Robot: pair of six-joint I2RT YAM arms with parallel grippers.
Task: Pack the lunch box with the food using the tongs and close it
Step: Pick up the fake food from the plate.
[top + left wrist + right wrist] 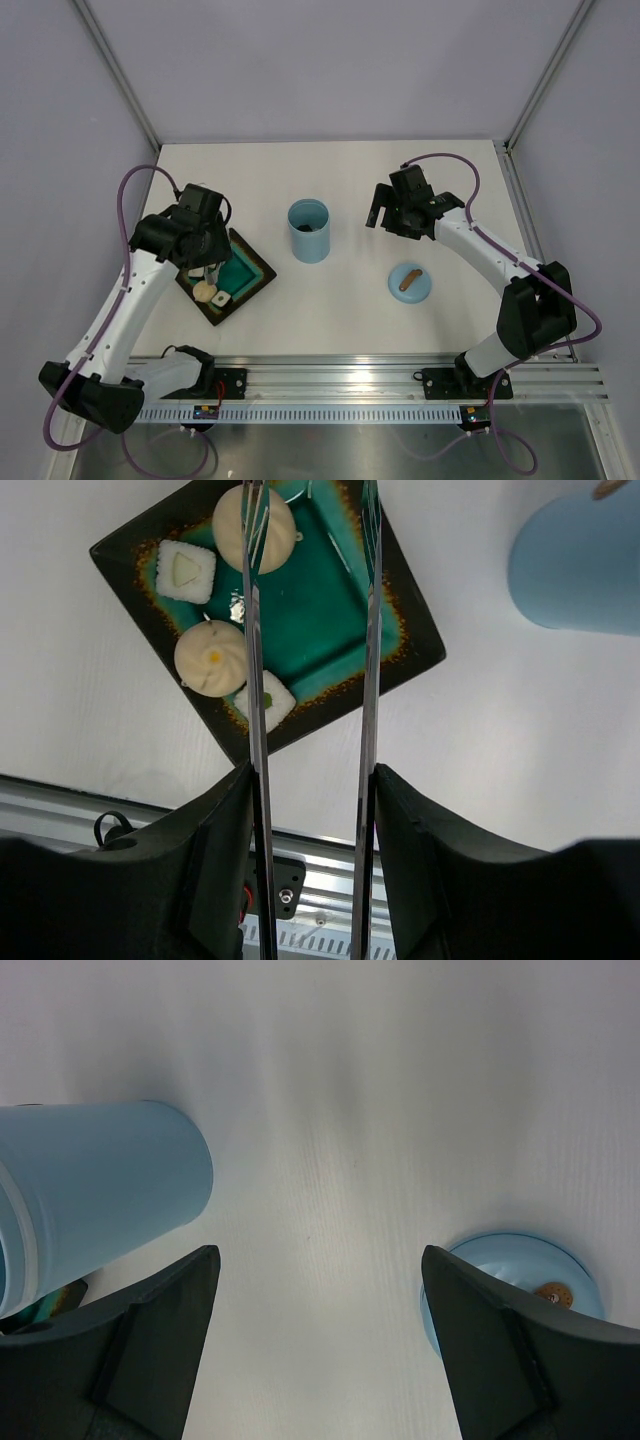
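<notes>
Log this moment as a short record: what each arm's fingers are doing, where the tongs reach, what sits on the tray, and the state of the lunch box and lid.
left fingers: closed on slim silvery metal tongs, whose arms extend over the dark square tray with teal inside
food on tray: two round beige discs, two white squares
container: light blue plastic cylinder lunch box, upright, open, contents unclear
cover: round blue lid with brown handle, on the table, apart from the container
right fingers: open, empty, above the table
</notes>
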